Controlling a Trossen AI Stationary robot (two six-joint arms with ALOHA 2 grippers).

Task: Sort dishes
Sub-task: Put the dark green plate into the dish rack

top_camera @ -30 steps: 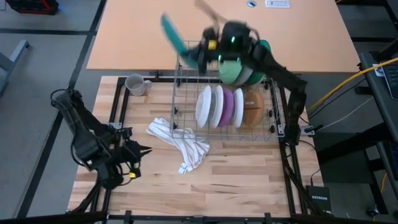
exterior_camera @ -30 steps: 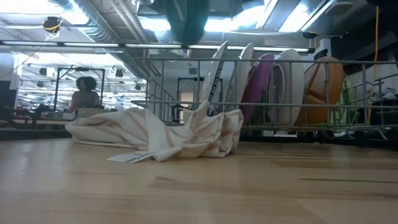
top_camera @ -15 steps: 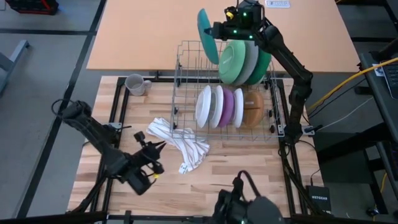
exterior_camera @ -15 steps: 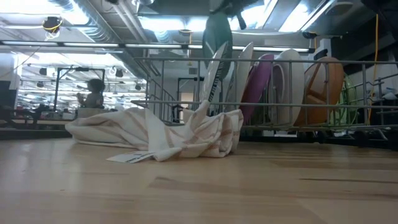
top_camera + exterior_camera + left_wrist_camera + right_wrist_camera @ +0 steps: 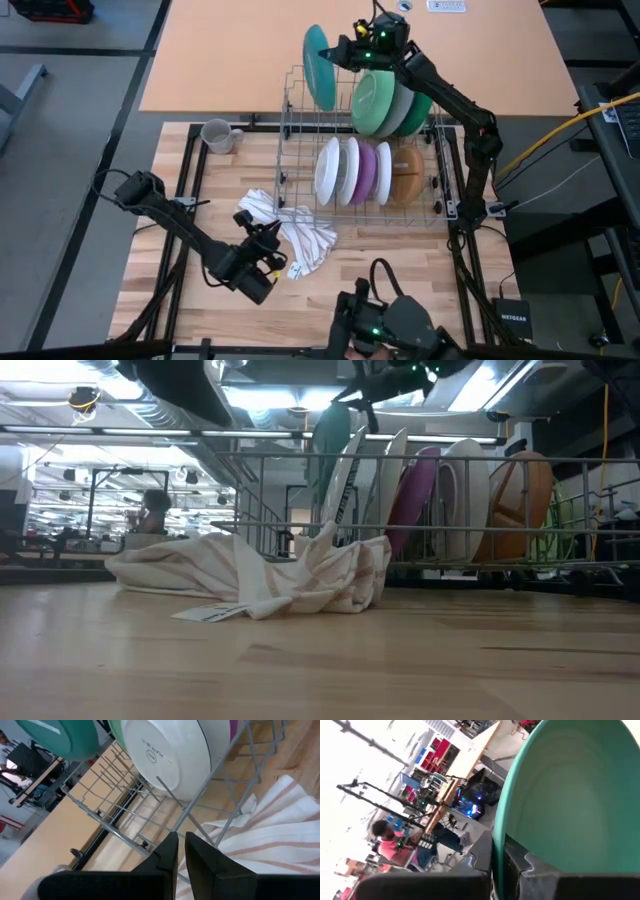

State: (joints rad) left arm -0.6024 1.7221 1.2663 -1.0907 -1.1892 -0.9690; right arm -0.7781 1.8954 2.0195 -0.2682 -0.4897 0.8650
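Seen from above, the right gripper [image 5: 345, 50] is clamped on the rim of a large round teal plate [image 5: 317, 66], holding it on edge above the far left part of a grey wire dish rack [image 5: 290, 150]. Upright like this, the plate can probably slide down between the wires.

Just right of it, a large green plate [image 5: 375, 100] and others lean in the far row. In the near row stand smaller white plates [image 5: 330, 170], a purple plate [image 5: 366, 172] and a brown bowl [image 5: 406, 175]. The rack's far-left wires look empty.

A grey mug [image 5: 218, 135] sits left of the rack. The left gripper [image 5: 268, 238], fingers together and holding nothing, hovers by a white striped cloth [image 5: 300, 232] near the rack.
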